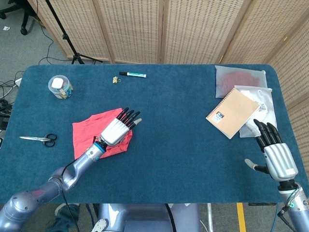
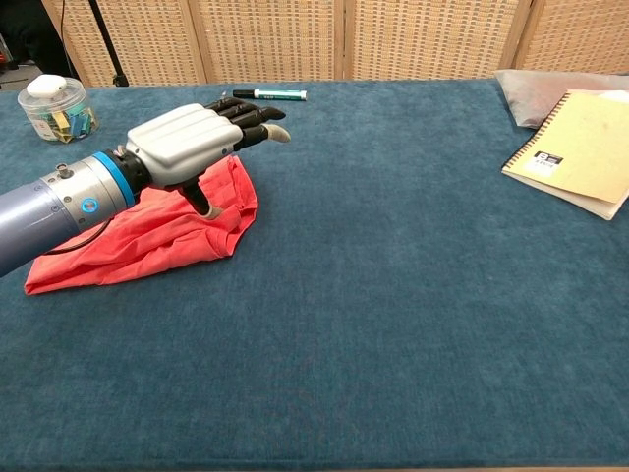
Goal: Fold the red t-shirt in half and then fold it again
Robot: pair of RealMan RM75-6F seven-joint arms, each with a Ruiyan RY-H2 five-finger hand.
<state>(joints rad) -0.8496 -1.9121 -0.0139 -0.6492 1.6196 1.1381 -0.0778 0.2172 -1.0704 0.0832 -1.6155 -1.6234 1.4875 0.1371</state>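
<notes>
Blue table before wicker screens: red shirt (image 1: 94, 131) lies bunched left of centre.
Left hand (image 1: 117, 129) hovers flat above it, holding nothing; right hand (image 1: 276, 155) idle, spread. Soft, limp cloth; best pinched at a free corner.

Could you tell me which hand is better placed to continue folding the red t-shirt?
The left hand: it hovers directly over the red t-shirt, while the right hand sits far across the table.
</notes>
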